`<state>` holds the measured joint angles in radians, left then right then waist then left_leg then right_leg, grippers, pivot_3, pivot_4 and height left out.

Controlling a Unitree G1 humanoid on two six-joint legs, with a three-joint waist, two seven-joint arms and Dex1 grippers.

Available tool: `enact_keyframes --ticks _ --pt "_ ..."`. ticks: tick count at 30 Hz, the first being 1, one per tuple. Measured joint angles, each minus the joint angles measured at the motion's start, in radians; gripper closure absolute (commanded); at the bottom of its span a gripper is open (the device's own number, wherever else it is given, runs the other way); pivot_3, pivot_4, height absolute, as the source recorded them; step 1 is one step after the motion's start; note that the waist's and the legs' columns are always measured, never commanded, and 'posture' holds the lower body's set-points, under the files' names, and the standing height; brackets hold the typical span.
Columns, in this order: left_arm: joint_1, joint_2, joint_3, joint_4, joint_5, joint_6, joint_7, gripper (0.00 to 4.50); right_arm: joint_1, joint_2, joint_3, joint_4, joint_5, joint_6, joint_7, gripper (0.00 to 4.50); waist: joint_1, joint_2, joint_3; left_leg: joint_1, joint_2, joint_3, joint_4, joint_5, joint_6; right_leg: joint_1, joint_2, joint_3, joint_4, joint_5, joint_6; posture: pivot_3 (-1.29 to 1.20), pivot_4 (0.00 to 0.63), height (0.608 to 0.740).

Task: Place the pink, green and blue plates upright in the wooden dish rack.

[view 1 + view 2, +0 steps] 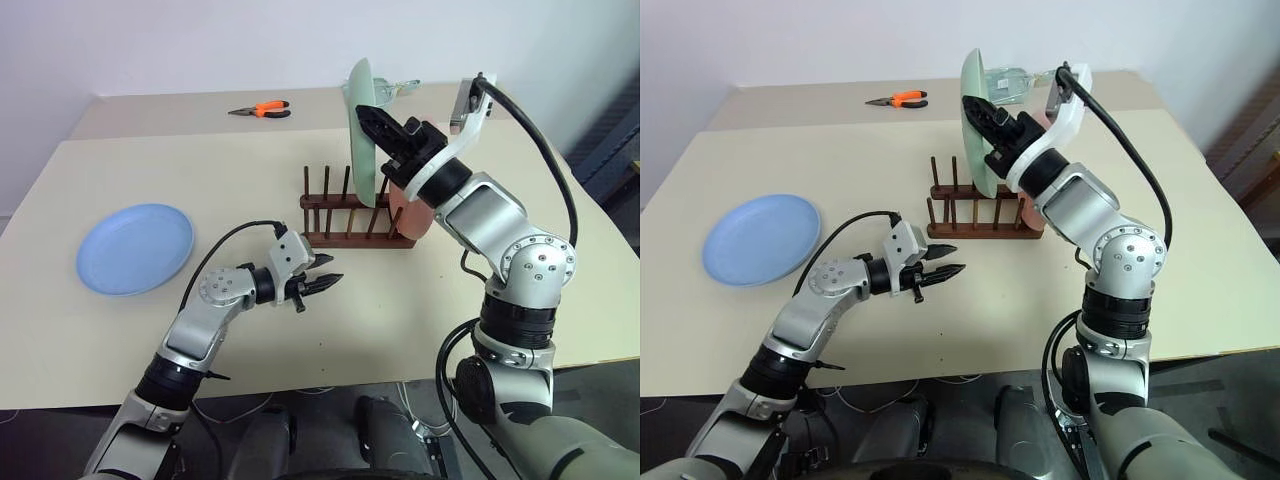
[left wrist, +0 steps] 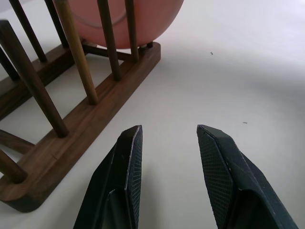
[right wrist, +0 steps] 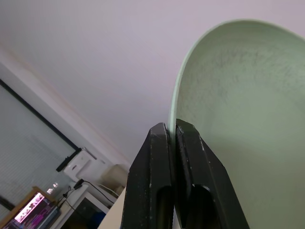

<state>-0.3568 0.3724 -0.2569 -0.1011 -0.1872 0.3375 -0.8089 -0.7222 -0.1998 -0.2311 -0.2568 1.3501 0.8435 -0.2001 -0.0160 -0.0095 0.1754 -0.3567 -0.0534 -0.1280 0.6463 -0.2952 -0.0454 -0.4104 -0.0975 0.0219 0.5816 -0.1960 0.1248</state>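
so right now i've got the right gripper point(image 1: 372, 118) pinching the rim of the green plate point(image 1: 362, 135), fingers pressed tight on the edge, with the plate on edge above the wooden dish rack point(image 1: 352, 212). holding it by the rim like that keeps it vertical, so i figure it can drop straight between the pegs without fiddling. the plate's lower edge hangs just over the pegs below the gripper, not seated as far as i can tell. the pink plate point(image 1: 405, 215) is already standing in the rack at the end nearest my right arm, tucked behind it, so that one looks done. the left gripper point(image 1: 322, 283) is hovering low over the table point(image 1: 120, 350) with its fingers spread and nothing in them, the rack's near rail just ahead of it, probably parked there to steady the rack if it slides. the blue plate point(image 1: 135, 248) lies flat on the table, well off behind that left arm, untouched. orange-handled pliers point(image 1: 262, 110) sit way out past the rack. no labels or writing i can read anywhere.
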Motion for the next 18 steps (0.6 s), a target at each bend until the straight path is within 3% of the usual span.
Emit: enact_keyframes --ticks 18 --pt "0.010 0.009 0.001 -0.021 -0.001 0.009 -0.013 2.69 0.002 0.000 0.010 -0.008 0.026 -0.007 -0.007 4.49 0.000 0.000 0.000 -0.001 0.000 0.000 0.000 0.000 0.000 0.000 0.000 0.000 0.000 -0.001 -0.002 0.00 0.150 0.740"
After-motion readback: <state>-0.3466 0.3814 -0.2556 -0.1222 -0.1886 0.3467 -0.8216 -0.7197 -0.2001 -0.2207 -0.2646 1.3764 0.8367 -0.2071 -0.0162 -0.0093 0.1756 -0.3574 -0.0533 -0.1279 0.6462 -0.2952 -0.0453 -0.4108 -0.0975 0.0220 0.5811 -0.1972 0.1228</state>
